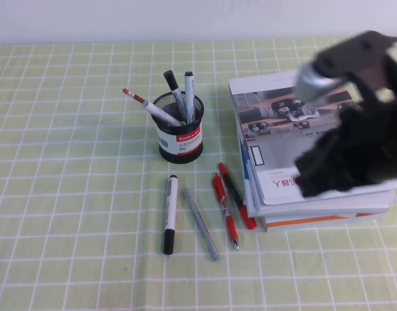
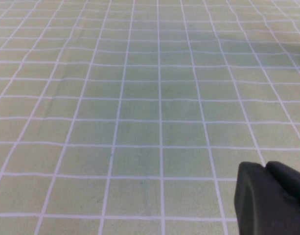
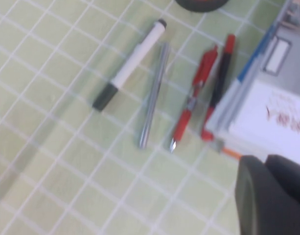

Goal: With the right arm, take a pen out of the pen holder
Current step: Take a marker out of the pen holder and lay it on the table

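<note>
A black mesh pen holder [image 1: 179, 136] stands mid-table with three pens in it: a red-tipped white one [image 1: 149, 107], a black-capped one [image 1: 175, 91] and a grey-white marker [image 1: 189, 94]. My right gripper [image 1: 311, 178] hovers blurred above the stack of books, right of the holder, shut and holding nothing. In the right wrist view its fingers [image 3: 265, 159] sit pressed together above the cloth near the books' corner. In the left wrist view my left gripper [image 2: 265, 166] is shut over bare checked cloth; the high view does not show it.
Several pens lie in front of the holder: a white marker [image 1: 170, 214], a grey pen [image 1: 200, 223], a red pen [image 1: 225, 210] and a red-black pen [image 1: 236, 194]. A stack of books [image 1: 269, 110] fills the right side. Green checked cloth [image 1: 68, 194] covers the table.
</note>
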Motion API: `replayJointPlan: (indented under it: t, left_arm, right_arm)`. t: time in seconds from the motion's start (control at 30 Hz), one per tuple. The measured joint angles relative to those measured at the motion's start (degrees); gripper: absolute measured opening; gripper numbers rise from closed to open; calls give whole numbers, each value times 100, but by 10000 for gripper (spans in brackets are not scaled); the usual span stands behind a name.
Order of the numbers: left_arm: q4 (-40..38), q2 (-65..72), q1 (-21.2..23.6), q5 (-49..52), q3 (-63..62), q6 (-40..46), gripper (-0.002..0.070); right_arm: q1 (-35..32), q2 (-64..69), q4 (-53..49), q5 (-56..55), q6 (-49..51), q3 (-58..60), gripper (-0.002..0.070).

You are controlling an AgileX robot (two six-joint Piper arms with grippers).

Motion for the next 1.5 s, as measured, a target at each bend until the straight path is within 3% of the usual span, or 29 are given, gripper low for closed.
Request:
replayJointPlan:
  t: [0.3, 0.43, 0.6, 0.83, 1.1, 1.5]
  left_arm:
    - [0, 0, 0, 0, 0, 0, -5]
    - [0, 0, 0, 0, 0, 0, -5]
    - [0, 0, 0, 0, 0, 0, -5]
    - [0, 0, 0, 0, 0, 0, -5]
    - [0, 0, 0, 0, 0, 0, -5]
    - [0, 0, 0, 0, 0, 0, -5]
  right_arm:
    - [0, -1877, 149, 815, 0, 1319, -12]
    - [0, -2238, 115, 1424, -11, 1535, -12]
    - [0, -2312, -153, 1417, -11, 1899, -12]
    - [-142, -2447, -636, -160, -11, 2930, -12]
    - [-1687, -3736, -743, -2714, -11, 5039, -12]
    - [-3026, -6127, -752, -3587, -11, 6758, -12]
